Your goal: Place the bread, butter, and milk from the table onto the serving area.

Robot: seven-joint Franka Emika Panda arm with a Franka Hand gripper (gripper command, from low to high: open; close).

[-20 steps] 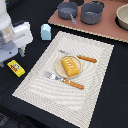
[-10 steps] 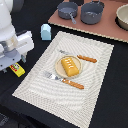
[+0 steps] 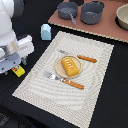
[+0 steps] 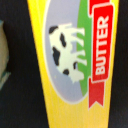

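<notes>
The bread [image 3: 70,66] lies on the round tan plate [image 3: 60,70] in the middle of the serving area [image 3: 95,95], the cream striped placemat. The milk [image 3: 45,31] stands upright on the black table just off the mat's far corner at the exterior view's left. The butter [image 3: 19,72] lies on the table beside the mat at the exterior view's left, partly hidden under my gripper [image 3: 16,67]. In the wrist view the butter [image 4: 70,60] fills the picture, very close. My fingers are open.
A fork [image 3: 53,76] and a knife [image 3: 83,58] lie beside the plate. A pinkish-brown board [image 3: 107,29] at the back holds two grey pots [image 3: 67,10] [image 3: 92,13] and a bowl [image 3: 123,17].
My gripper has come down over the butter, which now shows less in the exterior view. The bread and the milk have not moved.
</notes>
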